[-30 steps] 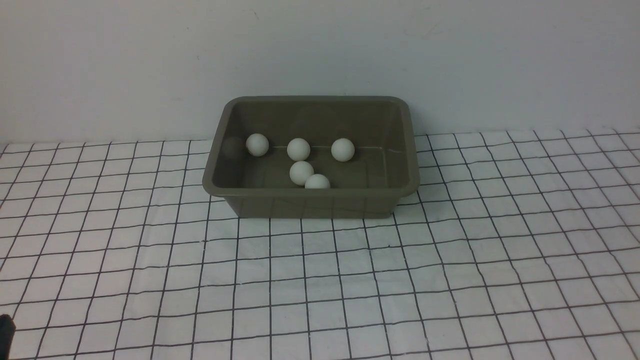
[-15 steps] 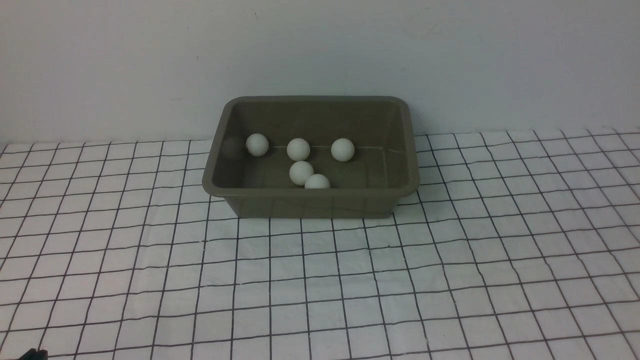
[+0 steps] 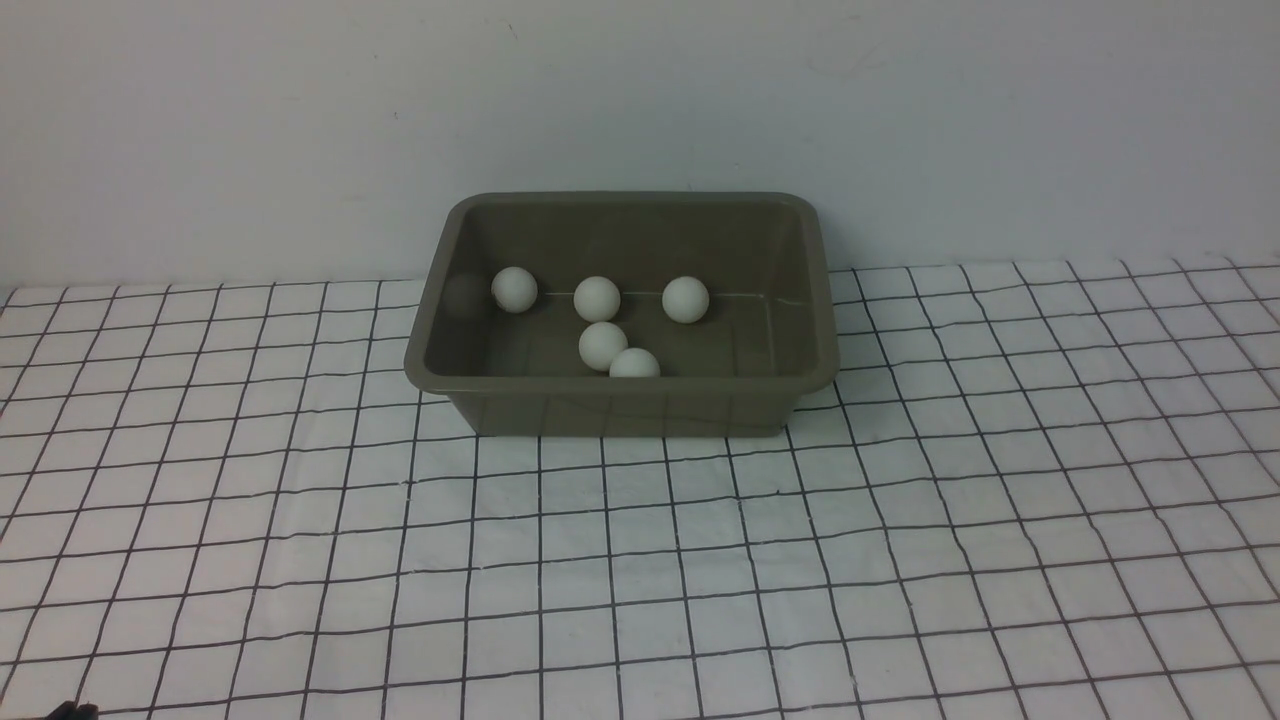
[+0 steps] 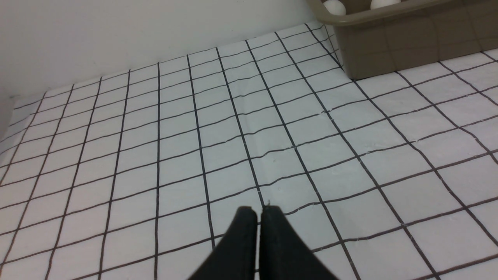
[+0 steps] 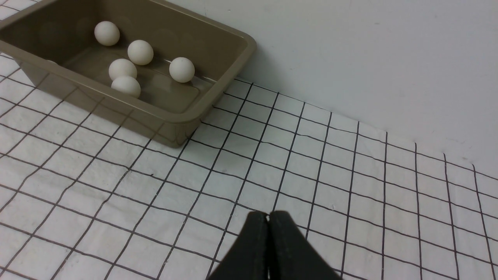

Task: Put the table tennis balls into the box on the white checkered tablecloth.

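So the olive-green box (image 3: 620, 400) is sitting toward the back of the white checkered tablecloth (image 3: 640, 560), close to the plain wall (image 3: 640, 100), and five table tennis balls (image 3: 598, 298) are showing inside it in the front view. Three of them are lining up in a loose row along the far part of the floor, and two more are sitting nearer the front wall, touching or just about touching each other, with the frontmost one half hidden behind the rim. The cloth around the box is looking a bit wrinkled and is carrying nothing else that I can see. The left end effector (image 4: 258, 212) is hanging low over the cloth, well apart from the box, with its black fingers (image 4: 241, 241) pressed together and gripping nothing. The right end effector (image 5: 268, 216) is doing the same on its side, clenched and empty, with the box and its balls off in the distance from it.
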